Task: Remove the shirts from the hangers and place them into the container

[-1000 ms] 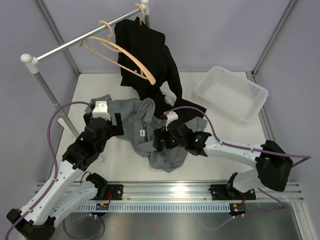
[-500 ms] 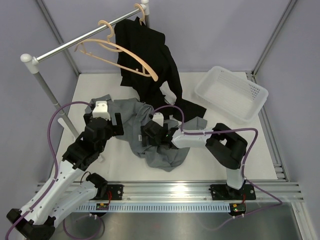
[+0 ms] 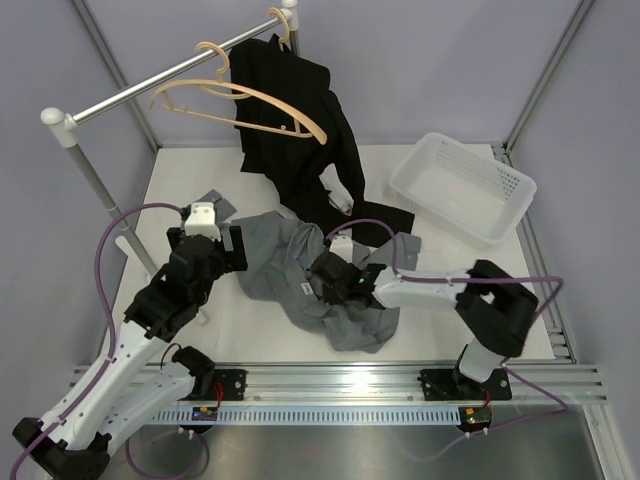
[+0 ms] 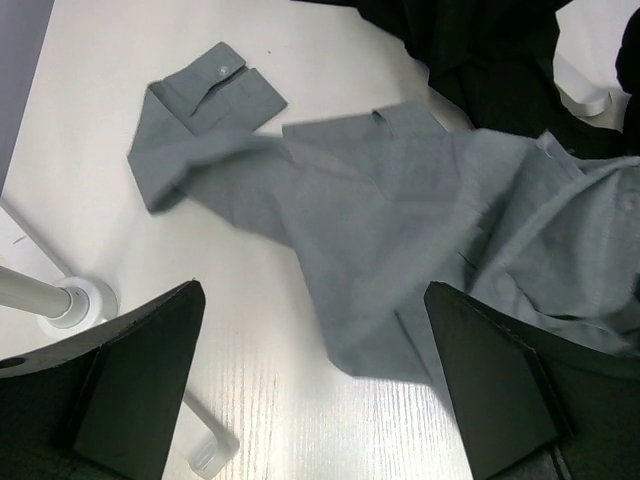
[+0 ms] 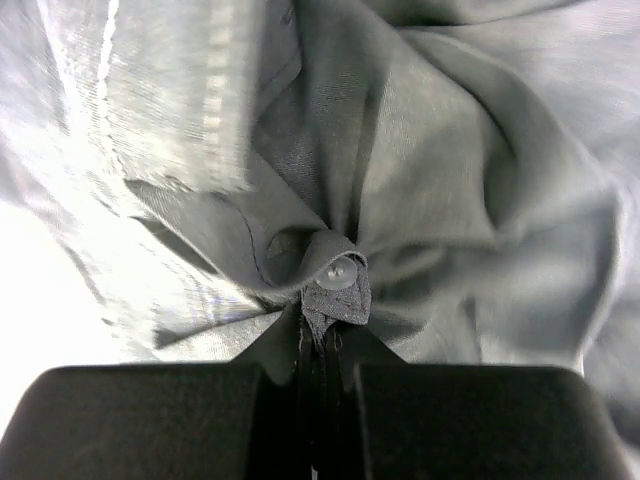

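A grey shirt (image 3: 280, 262) lies crumpled on the table, its cuff (image 4: 215, 90) spread out to the far left. My right gripper (image 3: 327, 282) lies low on it and is shut on a buttoned fold of the grey cloth (image 5: 335, 285). My left gripper (image 3: 207, 245) hangs open above the shirt's left edge (image 4: 400, 220), with nothing between its fingers. The black shirt (image 3: 295, 115) hangs from a wooden hanger whose hook (image 3: 285, 22) sits on the rail. A second hanger (image 3: 245, 98) hangs bare beside it. The white container (image 3: 445, 211) stands at the far right with nothing in it.
The grey rail (image 3: 150, 85) runs across the back left on a post (image 3: 88, 172), whose round foot (image 4: 75, 300) shows by my left fingers. Purple cables loop off both arms. Grey walls and frame posts enclose the table.
My right gripper has shut on the grey shirt and drawn it to the right and nearer, uncovering the cuff. The bare hanger has swung on the rail. The left arm has not moved.
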`<state>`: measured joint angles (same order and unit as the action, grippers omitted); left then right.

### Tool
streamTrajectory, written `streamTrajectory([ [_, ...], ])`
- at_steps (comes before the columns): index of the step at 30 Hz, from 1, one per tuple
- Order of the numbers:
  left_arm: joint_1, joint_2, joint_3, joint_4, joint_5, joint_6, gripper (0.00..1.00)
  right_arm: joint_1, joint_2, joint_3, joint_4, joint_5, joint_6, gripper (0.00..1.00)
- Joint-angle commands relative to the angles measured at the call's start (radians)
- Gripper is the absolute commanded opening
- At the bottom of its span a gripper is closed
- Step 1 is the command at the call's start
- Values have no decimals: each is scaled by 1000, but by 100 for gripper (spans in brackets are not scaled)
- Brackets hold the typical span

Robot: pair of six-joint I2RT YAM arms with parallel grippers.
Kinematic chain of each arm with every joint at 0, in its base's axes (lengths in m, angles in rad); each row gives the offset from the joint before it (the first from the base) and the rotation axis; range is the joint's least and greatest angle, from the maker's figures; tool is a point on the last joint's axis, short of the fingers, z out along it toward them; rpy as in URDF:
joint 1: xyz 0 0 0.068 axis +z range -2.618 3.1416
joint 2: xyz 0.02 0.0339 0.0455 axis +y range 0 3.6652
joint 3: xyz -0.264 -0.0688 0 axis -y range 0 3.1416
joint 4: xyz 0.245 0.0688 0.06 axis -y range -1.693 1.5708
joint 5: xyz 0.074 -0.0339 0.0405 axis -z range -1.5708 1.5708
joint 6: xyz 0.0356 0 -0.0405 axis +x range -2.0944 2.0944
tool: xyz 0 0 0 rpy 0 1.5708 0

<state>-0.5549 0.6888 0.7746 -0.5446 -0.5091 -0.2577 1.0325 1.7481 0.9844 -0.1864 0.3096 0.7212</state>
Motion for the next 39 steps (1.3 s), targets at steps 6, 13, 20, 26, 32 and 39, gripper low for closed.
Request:
streamTrajectory([
  [6,4,-12,-8,31,-16,8,99,-101,-599,23,-318,279,-114,0],
  [13,4,-23,-8,31,-20,5,99,-141,-871,294,-370,370,-374,0],
  [20,4,-29,-8,29,-29,3,99,-141,-825,575,-291,264,-569,0],
  [26,4,-40,-9,29,-37,2,99,-141,-766,717,-260,114,-614,0],
  [32,4,-41,-8,31,-32,2,99,-141,-743,651,-165,178,-664,0],
  [39,4,-37,-9,31,-25,3,99,-190,-707,718,-88,330,-770,0],
])
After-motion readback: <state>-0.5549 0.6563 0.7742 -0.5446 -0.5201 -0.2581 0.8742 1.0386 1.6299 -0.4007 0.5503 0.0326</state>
